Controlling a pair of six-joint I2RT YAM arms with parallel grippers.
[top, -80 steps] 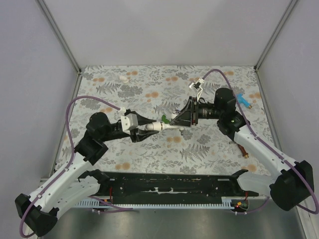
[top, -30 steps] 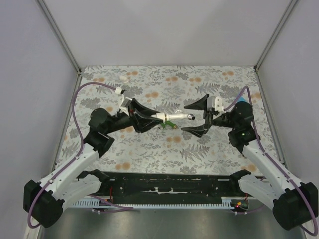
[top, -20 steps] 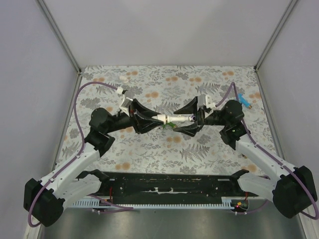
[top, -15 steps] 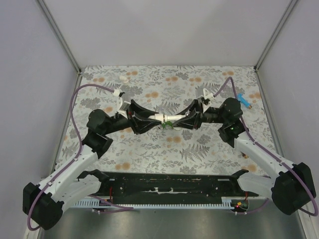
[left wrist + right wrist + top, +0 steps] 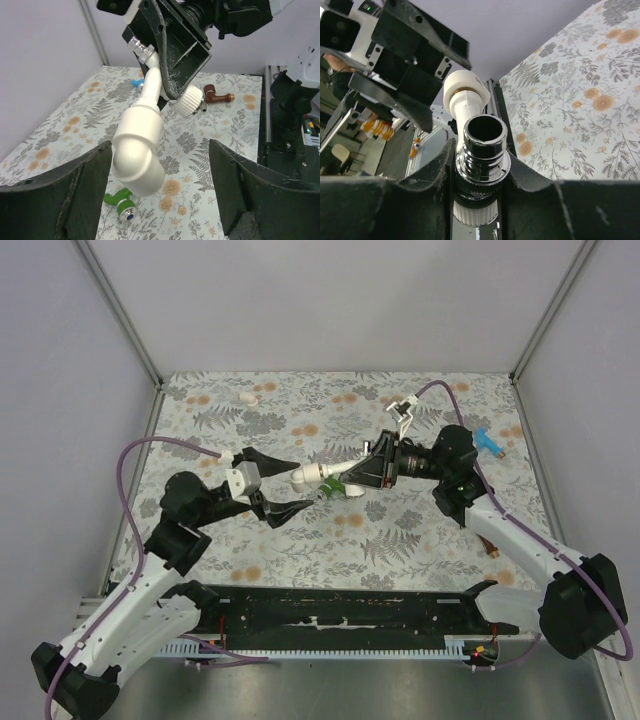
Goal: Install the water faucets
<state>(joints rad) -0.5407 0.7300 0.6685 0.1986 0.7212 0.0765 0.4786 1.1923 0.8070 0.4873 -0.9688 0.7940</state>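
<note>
Left end effector (image 5: 305,483) has let go since half a second ago, so the handover is done. Its fingers now stand wide apart, one on each side of the near end of the white faucet (image 5: 322,474), and I see clear air between them and the plastic.

On the left wrist camera the rounded white body (image 5: 142,135) hangs between my two dark fingers (image 5: 60,195), touching neither. Right end effector (image 5: 358,472) is clamped down on the far end, carrying the piece alone above the surface (image 5: 300,550), tilted so the left end sits lower.

Right wrist view confirms it: the shiny metal collar (image 5: 481,145) sits squeezed between both fingers (image 5: 425,175), open bore facing the lens, white body running away beyond it.

Down on the floral surface, the green faucet (image 5: 345,488) lies just below the held one. Blue faucet (image 5: 487,440) rests near the far right edge, behind the right arm. Reddish-brown faucet (image 5: 215,95) lies flat, well apart from the green one. One small white fitting (image 5: 247,397) sits alone at the far left corner.
</note>
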